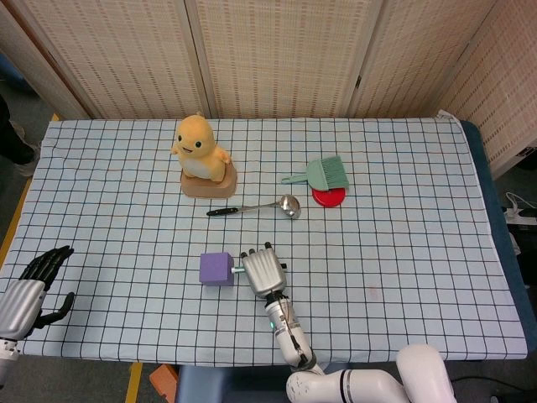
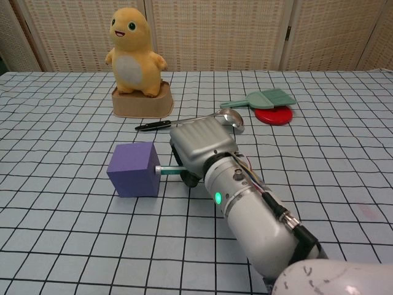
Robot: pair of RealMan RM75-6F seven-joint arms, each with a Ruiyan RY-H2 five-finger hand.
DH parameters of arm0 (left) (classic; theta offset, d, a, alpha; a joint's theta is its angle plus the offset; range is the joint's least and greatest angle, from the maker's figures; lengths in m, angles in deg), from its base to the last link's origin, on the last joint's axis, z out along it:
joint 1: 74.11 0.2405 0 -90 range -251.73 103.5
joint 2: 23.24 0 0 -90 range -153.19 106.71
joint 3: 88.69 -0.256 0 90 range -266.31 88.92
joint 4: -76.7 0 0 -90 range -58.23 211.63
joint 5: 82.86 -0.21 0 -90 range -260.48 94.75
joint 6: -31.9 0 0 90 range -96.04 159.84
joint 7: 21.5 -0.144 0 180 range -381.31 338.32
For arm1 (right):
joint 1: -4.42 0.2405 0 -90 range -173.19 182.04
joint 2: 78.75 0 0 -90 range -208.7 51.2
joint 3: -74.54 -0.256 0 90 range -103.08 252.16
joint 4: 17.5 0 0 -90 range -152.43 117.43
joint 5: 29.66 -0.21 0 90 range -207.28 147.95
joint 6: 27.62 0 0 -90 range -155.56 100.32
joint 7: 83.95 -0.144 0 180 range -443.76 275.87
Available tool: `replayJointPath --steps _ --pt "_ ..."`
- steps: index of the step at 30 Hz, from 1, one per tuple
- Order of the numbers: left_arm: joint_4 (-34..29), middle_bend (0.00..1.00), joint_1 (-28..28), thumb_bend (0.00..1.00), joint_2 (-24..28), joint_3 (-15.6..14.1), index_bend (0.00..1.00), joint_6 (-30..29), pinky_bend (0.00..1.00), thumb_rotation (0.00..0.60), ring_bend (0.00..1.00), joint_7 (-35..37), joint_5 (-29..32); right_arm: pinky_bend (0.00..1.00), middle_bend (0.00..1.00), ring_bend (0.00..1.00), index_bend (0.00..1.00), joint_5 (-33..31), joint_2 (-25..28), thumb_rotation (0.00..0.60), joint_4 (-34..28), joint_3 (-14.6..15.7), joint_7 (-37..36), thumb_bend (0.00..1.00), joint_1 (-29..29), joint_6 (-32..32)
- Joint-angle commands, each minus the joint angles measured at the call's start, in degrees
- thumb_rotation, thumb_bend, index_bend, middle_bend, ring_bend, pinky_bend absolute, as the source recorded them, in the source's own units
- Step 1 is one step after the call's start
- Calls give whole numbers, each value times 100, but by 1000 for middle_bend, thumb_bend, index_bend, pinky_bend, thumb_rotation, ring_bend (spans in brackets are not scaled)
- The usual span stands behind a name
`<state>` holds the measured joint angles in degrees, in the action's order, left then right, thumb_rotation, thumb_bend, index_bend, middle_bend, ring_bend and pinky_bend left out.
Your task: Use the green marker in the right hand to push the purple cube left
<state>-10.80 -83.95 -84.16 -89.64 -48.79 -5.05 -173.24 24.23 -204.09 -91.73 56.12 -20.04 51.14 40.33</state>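
The purple cube sits on the checked cloth near the table's front. My right hand lies just right of it, fingers curled around the green marker, which sticks out leftward with its pale tip against the cube's right face. My left hand rests at the front left corner, far from the cube, fingers apart and holding nothing.
A yellow plush toy on a tan base stands at the back left. A spoon lies behind my right hand. A green brush rests over a red disc at the back right.
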Motion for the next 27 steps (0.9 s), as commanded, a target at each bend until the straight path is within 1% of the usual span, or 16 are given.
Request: replayJointPath --steps 1,5,10,14,17,21,24,27 --pt "8 14 -3 483 4 -1 38 9 87 600 0 6 4 371 910 626 1000 -48 -95 600 93 -85 -3 413 92 -35" --pt "4 13 -1 484 8 -1 38 7 87 600 0 14 2 371 910 626 1000 -63 -165 600 160 -136 -9 413 165 -55" --pt "18 12 -3 485 21 -6 38 19 87 600 0 32 -2 371 910 626 1000 -175 -466 600 510 -325 -29 413 478 -211" --pt "28 13 -1 486 15 -2 38 6 87 600 0 54 -7 371 910 626 1000 -338 -466 600 563 -328 -215 413 765 -215" --pt "43 13 14 486 10 -4 38 -23 88 600 0 69 -15 371 910 625 1000 -476 -466 600 614 -261 -295 413 970 -128" --pt "44 13 10 487 12 -3 38 -28 87 600 0 70 -30 371 910 625 1000 -614 -466 600 644 -154 -299 413 1082 50" --pt "43 13 19 486 11 -1 38 -46 87 600 0 60 -31 371 910 625 1000 -532 -408 600 556 -61 -258 413 977 234" --pt "37 13 29 485 9 -5 38 -72 87 600 0 37 -49 371 910 625 1000 -439 -134 600 196 120 -169 413 757 425"
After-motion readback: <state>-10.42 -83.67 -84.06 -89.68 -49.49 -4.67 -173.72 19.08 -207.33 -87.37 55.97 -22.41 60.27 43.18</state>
